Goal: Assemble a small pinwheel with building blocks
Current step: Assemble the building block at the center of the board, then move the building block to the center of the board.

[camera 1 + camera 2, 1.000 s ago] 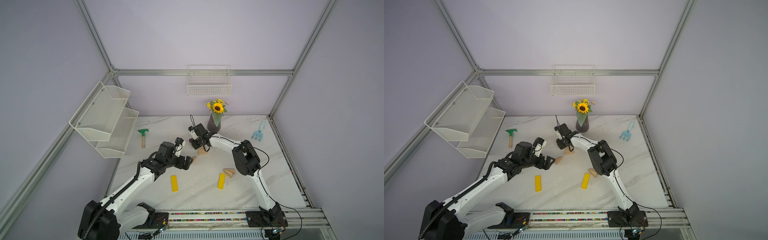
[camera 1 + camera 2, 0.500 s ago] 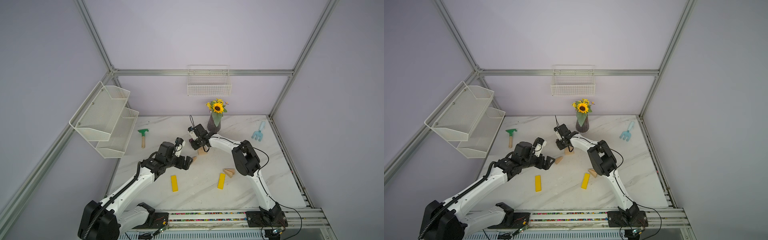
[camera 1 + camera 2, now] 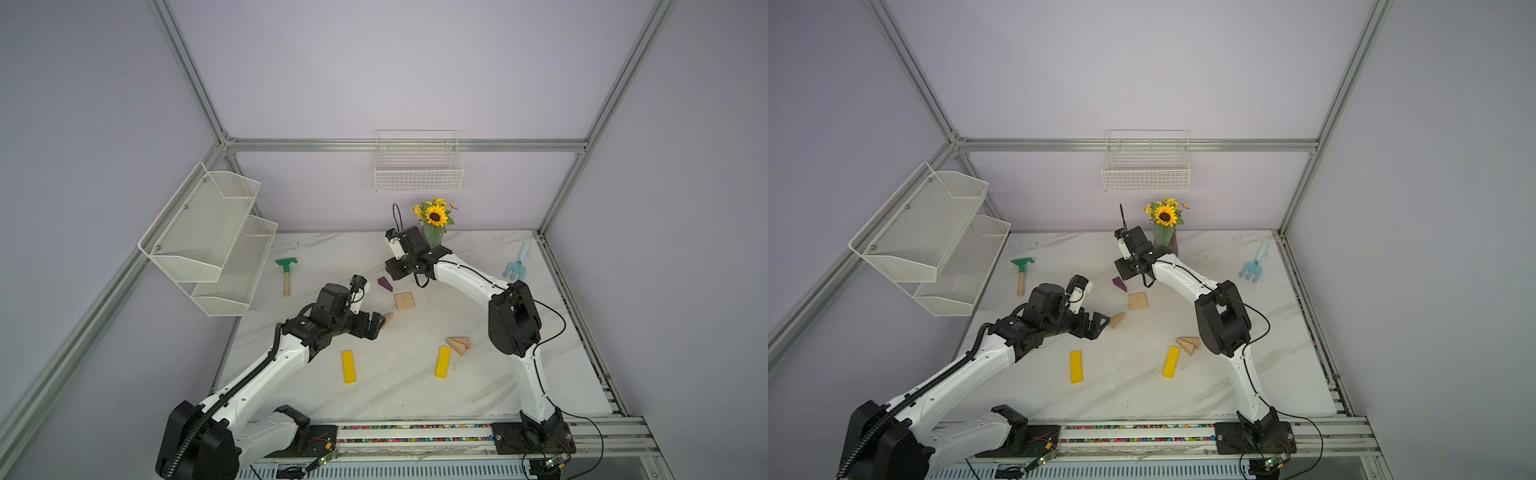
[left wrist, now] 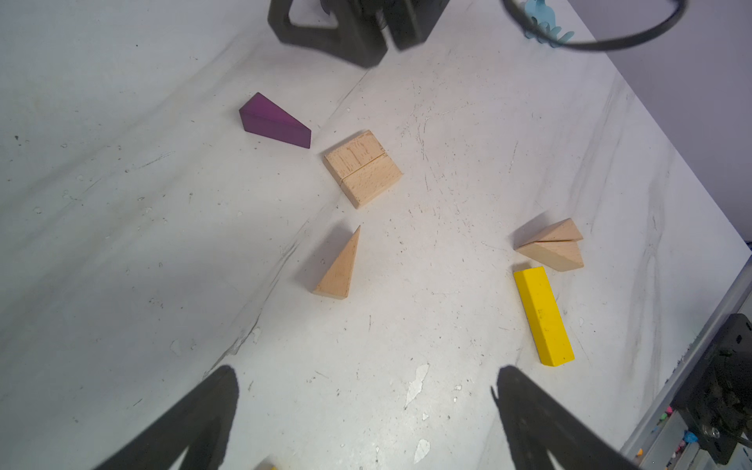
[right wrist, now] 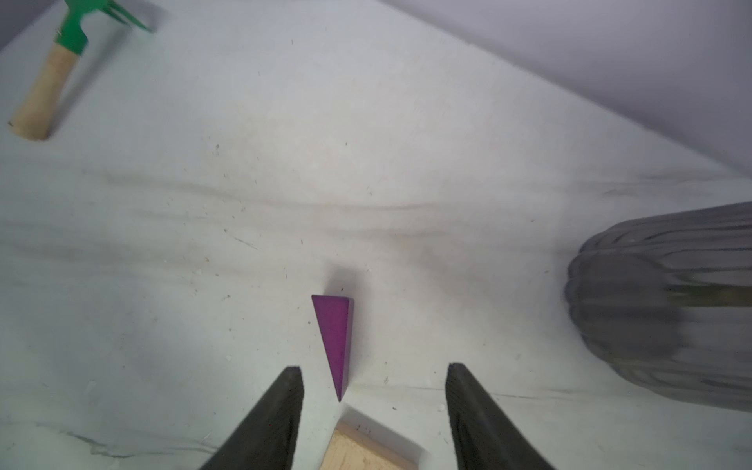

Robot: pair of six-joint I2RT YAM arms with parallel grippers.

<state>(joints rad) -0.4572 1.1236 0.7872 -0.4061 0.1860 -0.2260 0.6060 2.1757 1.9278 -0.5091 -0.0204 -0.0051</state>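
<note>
Purple wedge [image 5: 334, 337] was found set just beside the two-block hub [image 3: 404, 301] on the desk [image 3: 399, 395], three wooden wedges [image 4: 337, 268] and both yellow bars [image 3: 348, 365] being yet unplaced, with the right end effector [image 5: 373, 368] half-parted and empty and the left end effector [image 4: 366, 378] spread wide.

Open tabletop [image 5: 195, 228] flanks the purple wedge [image 5: 335, 337]; wood blocks [image 5: 362, 451] near its tip, vase [image 5: 659, 305] nearby.

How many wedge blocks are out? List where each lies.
4. The purple wedge lies beside the wooden square; one plain wedge lies by the left gripper; two plain wedges touch beside a yellow bar.
</note>
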